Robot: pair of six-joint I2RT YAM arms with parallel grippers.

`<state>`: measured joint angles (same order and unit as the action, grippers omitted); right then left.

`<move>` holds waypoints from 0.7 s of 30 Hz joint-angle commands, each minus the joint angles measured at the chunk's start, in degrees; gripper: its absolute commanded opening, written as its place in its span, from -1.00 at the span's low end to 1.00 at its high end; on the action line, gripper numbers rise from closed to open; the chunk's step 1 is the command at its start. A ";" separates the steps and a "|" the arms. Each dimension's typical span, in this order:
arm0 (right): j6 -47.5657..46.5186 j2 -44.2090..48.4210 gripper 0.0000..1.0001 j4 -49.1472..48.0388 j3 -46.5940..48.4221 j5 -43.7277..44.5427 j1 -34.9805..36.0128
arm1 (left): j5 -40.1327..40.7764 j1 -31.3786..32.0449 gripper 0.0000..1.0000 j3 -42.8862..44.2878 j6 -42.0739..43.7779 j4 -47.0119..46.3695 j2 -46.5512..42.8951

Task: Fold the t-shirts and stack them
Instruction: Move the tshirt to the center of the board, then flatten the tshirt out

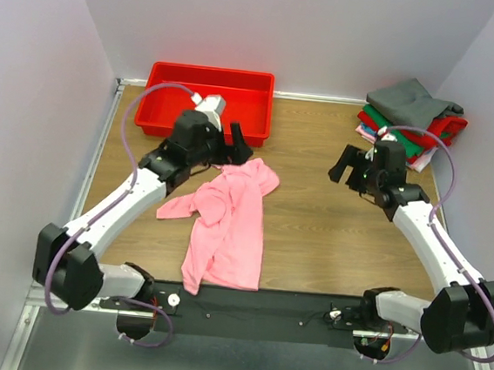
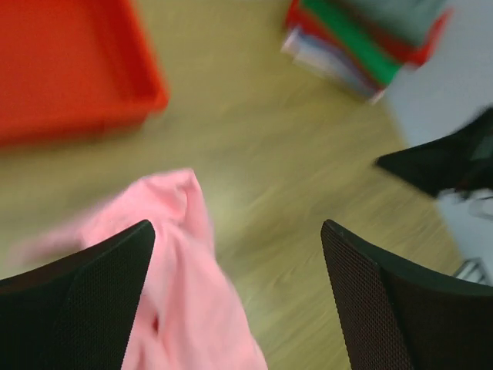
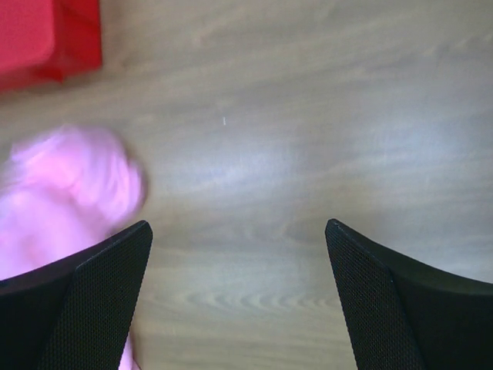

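Wooden table (image 1: 329, 237), white-walled bay: pink t-shirt (image 1: 225, 227) sprawls unfolded at seven o'clock, folded stack (image 1: 411, 122) waits at two o'clock; left gripper (image 1: 240, 142) and right gripper (image 1: 345, 164) both hang open, empty.

You're facing a wood-grain surface (image 1: 312, 235) boxed in by plain pale walls (image 1: 331, 36) (metal trim (image 1: 105, 136) along its edges).

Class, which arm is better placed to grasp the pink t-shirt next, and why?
Left, probably: the left tool hangs open at the pink t-shirt, while the right tool, also open, sits over bare table apart from it.
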<state>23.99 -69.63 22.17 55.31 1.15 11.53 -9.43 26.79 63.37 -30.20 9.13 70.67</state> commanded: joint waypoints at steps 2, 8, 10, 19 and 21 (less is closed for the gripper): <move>-0.34 2.21 1.00 1.99 -6.43 -8.43 0.77 | 12.31 0.46 0.96 -3.86 -2.41 12.56 -0.97; 2.02 0.11 1.00 2.35 -7.94 -7.92 9.81 | 21.82 -0.06 0.97 -14.65 -7.59 19.08 -10.46; 3.08 -2.70 0.99 2.35 -7.50 -7.13 15.50 | 22.35 -1.03 0.97 -18.09 -10.49 20.84 -13.53; 10.02 -10.79 0.92 2.17 -7.76 -4.58 32.48 | 18.66 -7.08 0.97 -26.81 -18.14 19.00 -23.20; 11.08 -11.23 0.91 2.08 -8.37 -3.96 34.69 | 17.79 -8.67 0.97 -27.07 -17.53 18.65 -23.39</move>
<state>31.38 -80.31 23.73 47.55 -4.54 42.17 8.43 20.60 36.36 -45.39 28.88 49.21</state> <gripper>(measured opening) 0.961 0.983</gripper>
